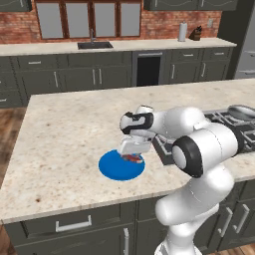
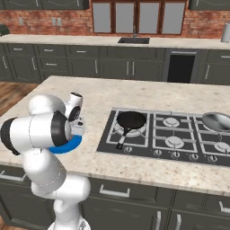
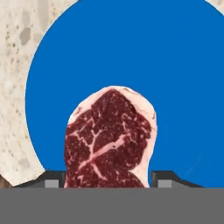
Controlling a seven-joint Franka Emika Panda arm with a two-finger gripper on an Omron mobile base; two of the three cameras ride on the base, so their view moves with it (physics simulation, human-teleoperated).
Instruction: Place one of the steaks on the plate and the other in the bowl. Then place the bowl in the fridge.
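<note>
The table point(image 1: 64, 129) is pale speckled stone, smooth and broad, with dark grey cabinets point(image 1: 74, 226) under it. Toward its near edge lies the plate point(image 1: 112, 168), a flat round disc of glossy bright blue. On the plate rests a steak point(image 3: 107, 140), a rounded slab of dark red meat veined with pale marbling and edged in a white rim of fat; its near end is cut off by the bottom of the hand view. The hand point(image 1: 132, 153) hangs just above it, pointing down, its two dark fingertips point(image 3: 168, 178) standing apart on either side of the steak; whether they press the meat I cannot tell. From the right base view the white arm point(image 2: 42, 134) hides most of the plate. Farther right sits a black gas stove point(image 2: 166, 132) carrying a round black frying pan point(image 2: 131, 120) and a shiny silver pan point(image 2: 216, 120), cut off at the edge.
</note>
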